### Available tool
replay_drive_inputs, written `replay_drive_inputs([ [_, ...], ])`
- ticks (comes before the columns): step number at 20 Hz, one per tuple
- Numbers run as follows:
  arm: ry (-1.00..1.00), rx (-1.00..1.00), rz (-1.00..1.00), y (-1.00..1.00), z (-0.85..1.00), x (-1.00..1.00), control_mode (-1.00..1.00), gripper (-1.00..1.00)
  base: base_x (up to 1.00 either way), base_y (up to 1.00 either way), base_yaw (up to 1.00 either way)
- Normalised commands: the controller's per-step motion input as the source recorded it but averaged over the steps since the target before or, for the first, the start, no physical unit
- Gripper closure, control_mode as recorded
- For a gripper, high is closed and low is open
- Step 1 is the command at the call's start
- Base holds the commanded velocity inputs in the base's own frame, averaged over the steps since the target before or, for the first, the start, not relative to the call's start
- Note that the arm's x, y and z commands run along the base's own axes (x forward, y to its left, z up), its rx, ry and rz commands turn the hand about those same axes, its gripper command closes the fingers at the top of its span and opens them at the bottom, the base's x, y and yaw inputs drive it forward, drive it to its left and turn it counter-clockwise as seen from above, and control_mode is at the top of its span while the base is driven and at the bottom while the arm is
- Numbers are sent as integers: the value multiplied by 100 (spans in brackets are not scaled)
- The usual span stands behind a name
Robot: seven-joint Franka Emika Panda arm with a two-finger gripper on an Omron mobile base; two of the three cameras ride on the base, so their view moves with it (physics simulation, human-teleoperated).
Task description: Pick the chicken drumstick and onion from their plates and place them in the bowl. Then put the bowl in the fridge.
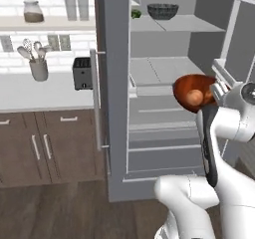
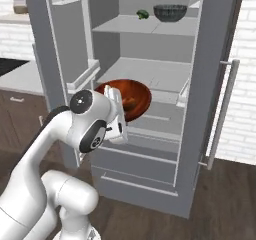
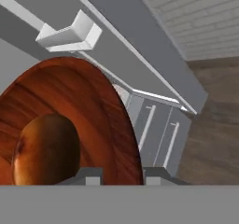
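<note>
A black toaster [image 1: 82, 73] stands on the pale tabletop [image 1: 30, 91], the anchor of this kitchen corner. To its left sits a grey crock of utensils [image 1: 38, 63] (spoons and a whisk poking out). Above the toaster, a wall shelf [image 1: 45, 24] carries a glass jar [image 1: 33, 11] and two pale tumblers [image 1: 76, 7]. Below it run brown cabinet doors [image 1: 50, 146] with silver handles.

Holding the reddish-brown bowl [image 1: 191, 83] tilted in front of the open fridge [image 1: 164, 73], just before its middle shelf, the onion [image 1: 193, 98] showing inside at the bowl's lower edge. Clamping the tool [image 1: 215, 94] on the bowl's right rim. Sitting on the top shelf: a dark patterned bowl [image 1: 163, 11]. Standing at the desk's right edge, beside the fridge door: a toaster [image 1: 82, 73].
</note>
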Motion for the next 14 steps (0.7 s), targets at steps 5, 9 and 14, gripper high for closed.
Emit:
replay_drive_inputs([
  [5,0,0,0,0,0,0,100,100,100,4,0],
  [9,0,0,0,0,0,0,100,100,97,0,0],
  [14,0,0,0,0,0,40,-100,100,54,0,0],
])
